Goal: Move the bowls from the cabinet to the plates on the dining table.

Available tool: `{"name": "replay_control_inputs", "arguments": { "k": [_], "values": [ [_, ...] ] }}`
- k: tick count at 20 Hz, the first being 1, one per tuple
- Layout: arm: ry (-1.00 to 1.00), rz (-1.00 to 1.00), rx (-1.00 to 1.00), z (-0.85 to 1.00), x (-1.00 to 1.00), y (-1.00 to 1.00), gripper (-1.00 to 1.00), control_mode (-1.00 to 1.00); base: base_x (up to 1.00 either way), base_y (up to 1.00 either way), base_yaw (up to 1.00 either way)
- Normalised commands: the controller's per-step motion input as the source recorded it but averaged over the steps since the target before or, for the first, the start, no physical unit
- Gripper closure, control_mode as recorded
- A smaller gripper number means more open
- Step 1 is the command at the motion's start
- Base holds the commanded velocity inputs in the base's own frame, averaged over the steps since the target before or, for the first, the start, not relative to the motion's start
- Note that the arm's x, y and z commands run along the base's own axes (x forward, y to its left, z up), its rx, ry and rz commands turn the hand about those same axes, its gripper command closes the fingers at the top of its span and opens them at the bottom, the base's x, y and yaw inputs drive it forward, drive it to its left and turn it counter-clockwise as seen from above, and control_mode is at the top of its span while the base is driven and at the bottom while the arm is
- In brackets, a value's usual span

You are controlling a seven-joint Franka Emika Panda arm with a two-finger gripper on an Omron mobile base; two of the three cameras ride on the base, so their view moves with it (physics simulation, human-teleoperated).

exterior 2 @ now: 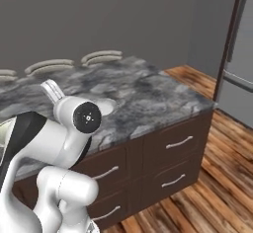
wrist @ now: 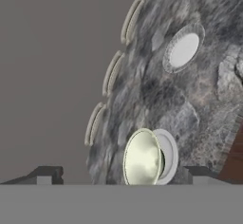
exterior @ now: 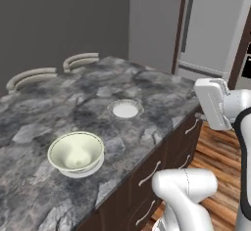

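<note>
On the dining table [exterior: 29, 122], the cream-white bowl [exterior: 76, 152] largely hides its plate [exterior: 90, 169]; jaws released wide.

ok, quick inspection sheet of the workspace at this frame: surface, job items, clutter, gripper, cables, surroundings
Surface: dining table, grey marbled stone top over dark wood drawers.
Job's things: cream bowl sits upright on a white plate; second plate bare. Second bowl and cabinet: nothing seen.
Clutter: nothing seen.
Gripper: gripper open, holding nothing, its tips apart either side of the bowl in the hand view.
Cables: nothing seen.
Surroundings: beige chair backs along the far edge, grey fridge to the right, wooden floor.
</note>
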Motion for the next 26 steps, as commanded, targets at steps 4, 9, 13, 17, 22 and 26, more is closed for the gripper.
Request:
{"name": "replay_control_inputs", "arguments": {
  "k": [4,9,13,17,22,26],
  "values": [
    [0.0,0.0,0.0,0.0,0.0,0.0,-1.0,1.0,0.0,0.0,-0.25],
    [0.0,0.0,0.0,0.0,0.0,0.0,-1.0,1.0,0.0,0.0,-0.25],
    [0.0,0.0,0.0,0.0,0.0,0.0,-1.0,1.0,0.0,0.0,-0.25],
    [0.0,0.0,0.0,0.0,0.0,0.0,-1.0,1.0,0.0,0.0,-0.25],
    [0.0,0.0,0.0,0.0,0.0,0.0,-1.0,1.0,0.0,0.0,-0.25],
    [0.0,0.0,0.0,0.0,0.0,0.0,-1.0,1.0,0.0,0.0,-0.25]
  ]
}}
